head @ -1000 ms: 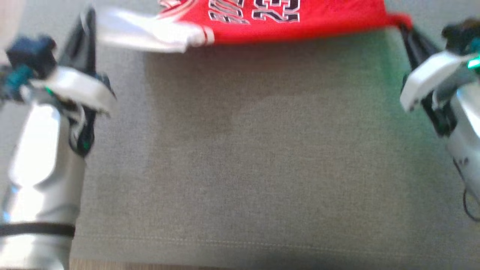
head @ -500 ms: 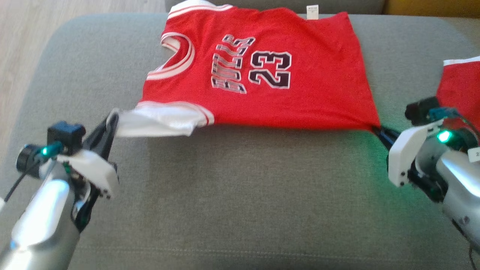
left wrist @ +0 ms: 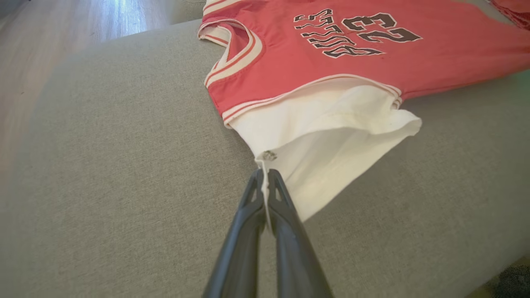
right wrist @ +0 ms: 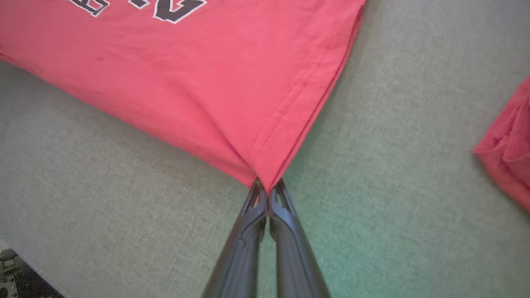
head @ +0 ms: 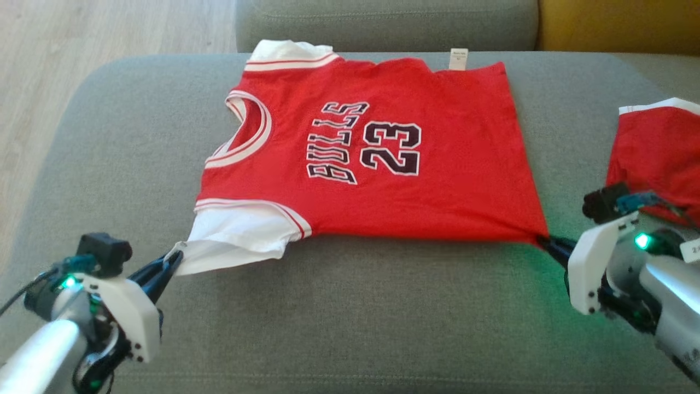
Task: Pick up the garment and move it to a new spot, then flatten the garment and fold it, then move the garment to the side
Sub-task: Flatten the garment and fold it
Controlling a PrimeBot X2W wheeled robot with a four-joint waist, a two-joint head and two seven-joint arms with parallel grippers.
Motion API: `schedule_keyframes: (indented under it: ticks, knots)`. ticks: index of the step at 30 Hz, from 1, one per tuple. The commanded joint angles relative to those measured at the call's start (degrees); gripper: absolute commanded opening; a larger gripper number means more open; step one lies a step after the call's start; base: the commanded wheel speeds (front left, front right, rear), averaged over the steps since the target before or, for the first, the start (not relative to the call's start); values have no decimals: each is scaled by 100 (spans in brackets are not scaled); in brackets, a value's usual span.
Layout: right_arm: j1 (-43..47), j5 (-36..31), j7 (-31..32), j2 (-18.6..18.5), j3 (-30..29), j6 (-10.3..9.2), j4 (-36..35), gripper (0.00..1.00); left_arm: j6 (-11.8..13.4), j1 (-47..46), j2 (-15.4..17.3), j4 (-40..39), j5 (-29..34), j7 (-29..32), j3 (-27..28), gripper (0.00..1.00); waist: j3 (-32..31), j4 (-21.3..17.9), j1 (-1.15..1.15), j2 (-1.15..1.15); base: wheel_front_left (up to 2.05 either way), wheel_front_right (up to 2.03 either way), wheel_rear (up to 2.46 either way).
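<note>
Head high, looking down; wrists low, close — all share jersey (head: pixel 448 197).

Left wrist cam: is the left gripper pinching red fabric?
No, the left gripper is shut on the edge of the white sleeve of the jersey, not on red cloth.

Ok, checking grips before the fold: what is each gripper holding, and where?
The left gripper pinches the jersey by its white sleeve edge; the right gripper, its red hem corner.
</note>
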Motion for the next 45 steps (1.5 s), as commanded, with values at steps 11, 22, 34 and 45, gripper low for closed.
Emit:
schedule_keyframes:
  ticks: [11, 22, 34, 45]
  knots:
    - [361, 761, 725, -603, 449, 20, -525, 0, 8, 181, 898, -1029, -672, 665, 15, 0, -283, 39, 1, 0, 0, 0, 0]
    - [593, 1333, 1557, -941, 664, 20, -829, 0, 8, 568, 1388, -1716, -1462, 1258, -229, 0, -478, 52, 1, 0, 0, 0, 0]
    - [577, 1449, 1642, -1085, 581, 20, -1099, 0, 11, 590, 1661, -2077, -1736, 1247, -221, 0, -509, 6, 1, 0, 0, 0, 0]
    - [174, 1114, 958, -914, 285, 20, -965, 0, 75, 99, 1347, -1949, -1381, 489, 54, 0, -386, -47, 1, 0, 0, 0, 0]
